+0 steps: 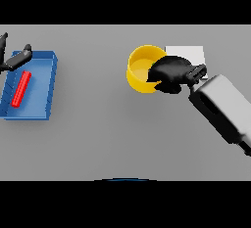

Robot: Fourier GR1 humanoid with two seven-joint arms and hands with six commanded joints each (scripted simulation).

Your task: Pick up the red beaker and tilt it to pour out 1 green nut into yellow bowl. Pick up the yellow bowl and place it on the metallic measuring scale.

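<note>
The yellow bowl (pixel 139 69) sits on the grey table right of centre. My right hand (pixel 170 73) is at the bowl's right side, its fingers curled over the rim and its thumb outside the wall. Just behind the hand lies the pale metallic scale (pixel 190 53), partly covered by it; the bowl's right edge is close to the scale's left edge. The red beaker (pixel 21 88) lies on its side in a blue tray (pixel 46 87) at the far left. My left hand (pixel 15 58) hovers over the tray's back left corner, fingers relaxed and empty. I see no green nut.
The blue tray takes up the left edge of the table. My right forearm (pixel 225 109) crosses the right side from the lower right.
</note>
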